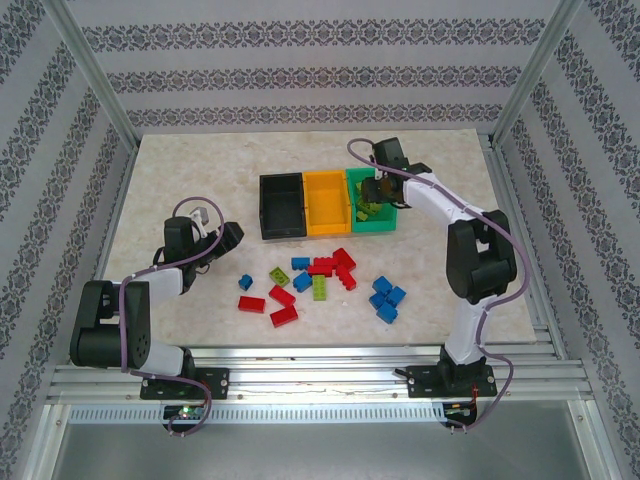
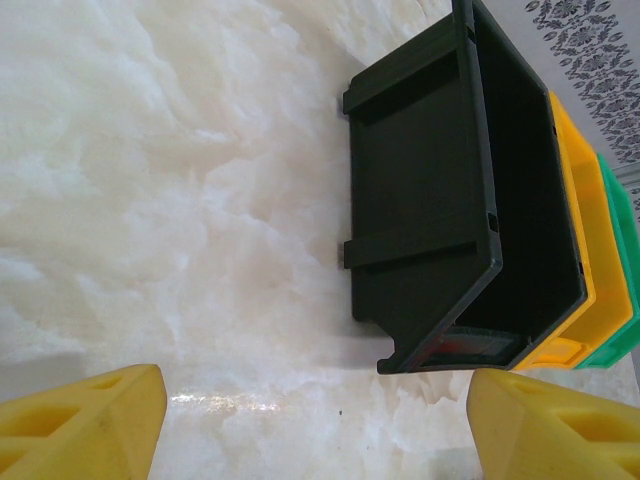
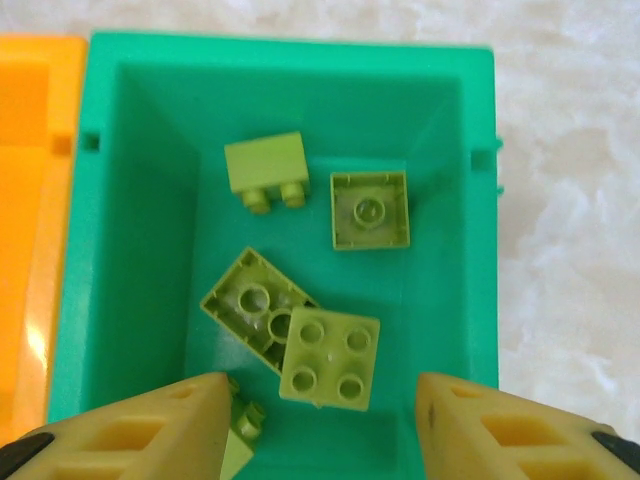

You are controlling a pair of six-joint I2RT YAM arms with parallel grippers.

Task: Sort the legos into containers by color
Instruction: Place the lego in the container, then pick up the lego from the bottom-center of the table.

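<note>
The right gripper has its jaws apart with nothing clamped between them; its yellow fingers hang over the near end of the green bin. Below them, on the bin floor, lie five yellow-green bricks: a square one stud-side up overlapping an upturned one, two more toward the far wall, and a fifth partly hidden by the left finger. Beside this bin, wall to wall, is the orange bin.

The left gripper also has its jaws wide apart and empty (only bare table shows between the pads). It hangs low, pointed at the black bin, which sits just ahead of it and touches the orange one. A patch of red shows low at the black bin's near end; what it is, I cannot tell.

From above, the three bins form a tight row in mid-table, nearer the far edge: black on the left, orange in the middle, green on the right. Between that row and the near edge lie the loose legos: red ones bunched at the centre and more to the left, a blue cluster toward the right edge, other blues and two yellow-green ones among the reds.
</note>
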